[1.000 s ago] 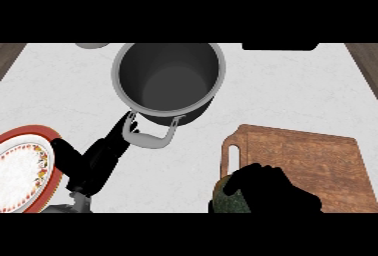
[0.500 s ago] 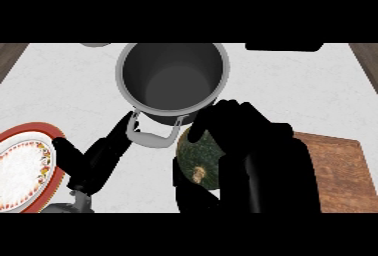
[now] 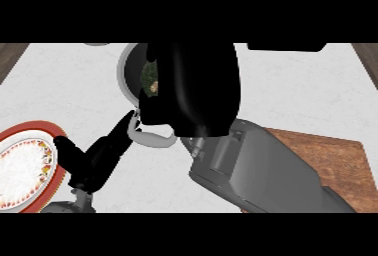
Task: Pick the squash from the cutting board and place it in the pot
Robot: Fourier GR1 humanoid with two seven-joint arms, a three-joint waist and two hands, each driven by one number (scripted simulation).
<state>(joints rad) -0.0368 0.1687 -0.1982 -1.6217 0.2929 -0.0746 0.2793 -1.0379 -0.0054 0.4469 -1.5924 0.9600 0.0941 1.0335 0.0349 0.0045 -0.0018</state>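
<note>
The right hand [image 3: 193, 85] is closed round the squash [image 3: 151, 76], of which only a dark green patch shows at the hand's left edge, over the pot [image 3: 124, 80]. The cutting board [image 3: 325, 150] lies near right. The left hand [image 3: 92, 157], fingers straight, points at the pot's handle [image 3: 153, 139], beside the plate [image 3: 29, 172].

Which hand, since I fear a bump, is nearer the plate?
Left. The left hand lies just right of the plate; the right hand, holding the squash, is over the pot, farther off.
</note>
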